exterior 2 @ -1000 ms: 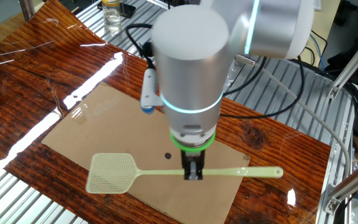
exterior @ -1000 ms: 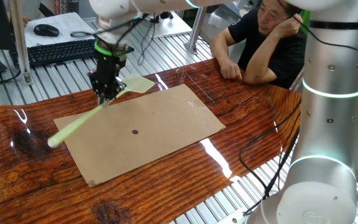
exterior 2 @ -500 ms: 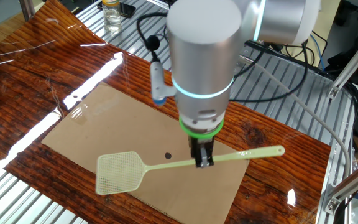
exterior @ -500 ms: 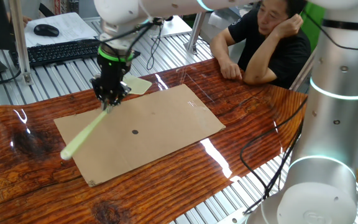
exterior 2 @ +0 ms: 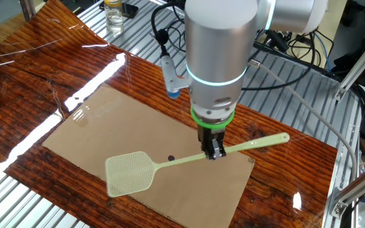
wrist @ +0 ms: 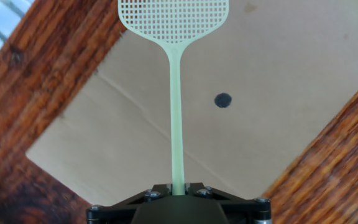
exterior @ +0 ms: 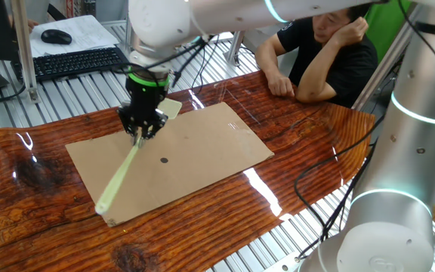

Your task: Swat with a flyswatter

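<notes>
Your black two-finger gripper (exterior 2: 212, 151) is clamped on the long thin handle of the pale yellow-green plastic flyswatter (exterior 2: 170, 164). Its squarish mesh head hangs over the flat brown cardboard sheet (exterior 2: 106, 142), beside the small black dot (wrist: 223, 100).

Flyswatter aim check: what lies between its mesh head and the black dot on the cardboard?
Only bare cardboard sheet separates the flyswatter head from the black dot, seen in the other fixed view.

Hand view's top edge crops the flyswatter (wrist: 174, 74); claw (wrist: 178, 190) fingertips hidden.
</notes>
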Controlling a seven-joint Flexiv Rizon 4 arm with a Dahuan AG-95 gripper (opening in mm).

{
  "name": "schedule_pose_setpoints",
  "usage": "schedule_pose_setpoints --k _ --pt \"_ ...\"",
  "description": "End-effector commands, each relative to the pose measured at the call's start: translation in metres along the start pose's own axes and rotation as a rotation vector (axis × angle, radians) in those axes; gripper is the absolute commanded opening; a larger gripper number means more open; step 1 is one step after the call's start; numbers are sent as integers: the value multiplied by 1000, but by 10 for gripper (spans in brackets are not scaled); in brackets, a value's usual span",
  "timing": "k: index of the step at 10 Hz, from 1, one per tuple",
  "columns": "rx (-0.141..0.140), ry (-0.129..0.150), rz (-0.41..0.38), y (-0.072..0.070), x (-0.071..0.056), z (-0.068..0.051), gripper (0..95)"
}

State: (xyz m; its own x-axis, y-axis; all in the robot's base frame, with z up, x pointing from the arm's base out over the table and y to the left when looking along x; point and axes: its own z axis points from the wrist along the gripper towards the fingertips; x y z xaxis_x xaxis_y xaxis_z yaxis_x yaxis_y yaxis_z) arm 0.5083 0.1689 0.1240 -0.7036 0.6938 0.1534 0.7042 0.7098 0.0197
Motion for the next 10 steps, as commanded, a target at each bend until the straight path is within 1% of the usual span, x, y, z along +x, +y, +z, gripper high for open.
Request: schedule_pose_setpoints --k 1,2,4,5,6,8,9,10 --pt "0 2 -26 -10 10 1 0" --pt "-2 1 -32 -18 17 3 0" --pt "-3 2 -34 -27 27 5 0" --pt "-2 4 -43 -34 34 6 0" --pt "-5 3 -44 -38 39 7 0" --pt "-9 6 -53 -43 49 5 0" --pt "-7 11 -55 -45 57 3 0" --pt "-15 20 -50 -49 64 2 0"
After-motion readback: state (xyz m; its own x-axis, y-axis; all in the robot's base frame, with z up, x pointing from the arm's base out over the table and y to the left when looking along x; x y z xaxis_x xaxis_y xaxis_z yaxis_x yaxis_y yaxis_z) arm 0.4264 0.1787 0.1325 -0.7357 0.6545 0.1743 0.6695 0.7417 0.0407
